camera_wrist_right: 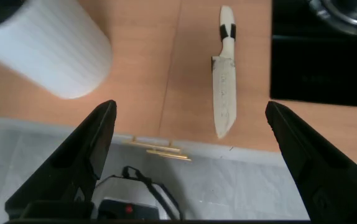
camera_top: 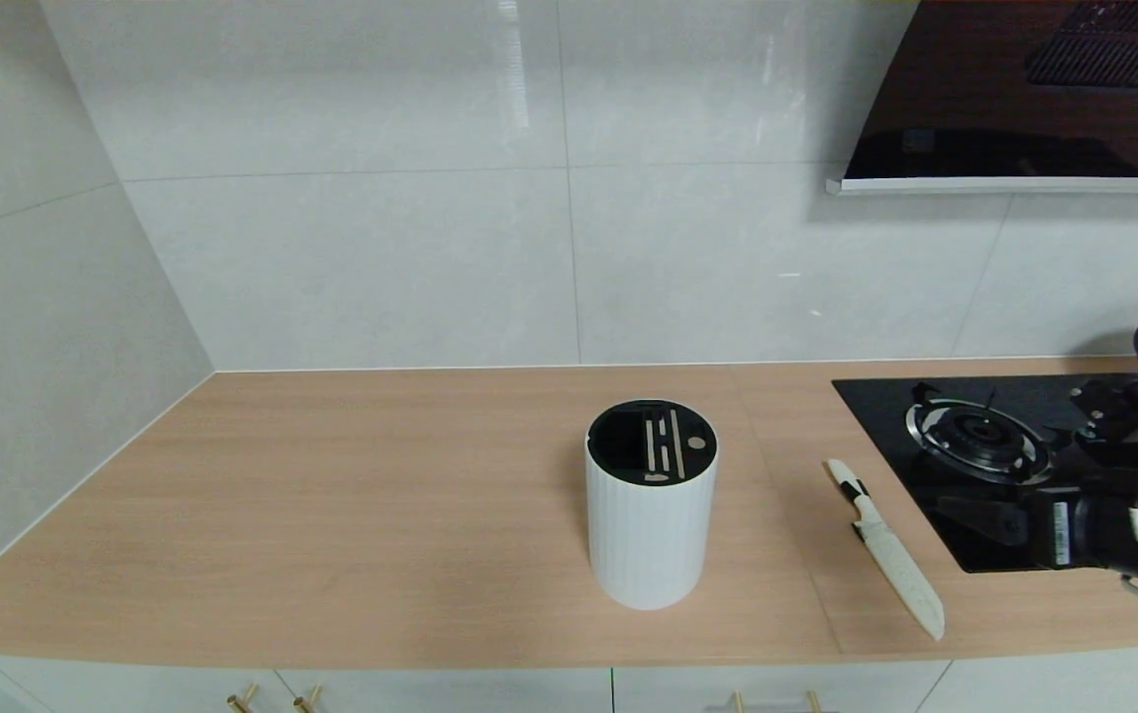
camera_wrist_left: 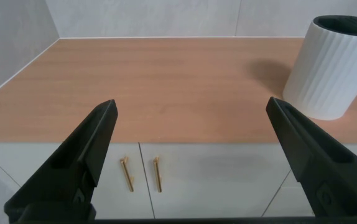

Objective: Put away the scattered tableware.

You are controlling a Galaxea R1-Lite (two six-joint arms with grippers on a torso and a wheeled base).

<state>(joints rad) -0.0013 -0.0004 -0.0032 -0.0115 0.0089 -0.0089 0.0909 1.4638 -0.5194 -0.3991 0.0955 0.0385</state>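
So we've got 1 knife (camera_top: 885, 550) lying flat on the wooden counter (camera_top: 331, 515), sitting between the holder (camera_top: 650, 515) and the black stove (camera_top: 925, 465), touching neither. It has a pale speckled blade and a cream handle with a black band. The handle points toward the back wall and the tip toward the counter's front edge.

The holder is a white ribbed cylinder, upright around mid-counter, and its black top has a few narrow slots plus 1 bigger opening.

The right gripper (camera_wrist_right: 190, 107) hangs above the knife's end of the counter, fingers spread wide with nothing in them. The left gripper (camera_wrist_left: 191, 106) hovers off the front edge of the counter, above cabinet doors (camera_wrist_left: 228, 180) with 2 gold handles (camera_wrist_left: 157, 174). Its fingers are wide apart too, and the holder is off to its side.
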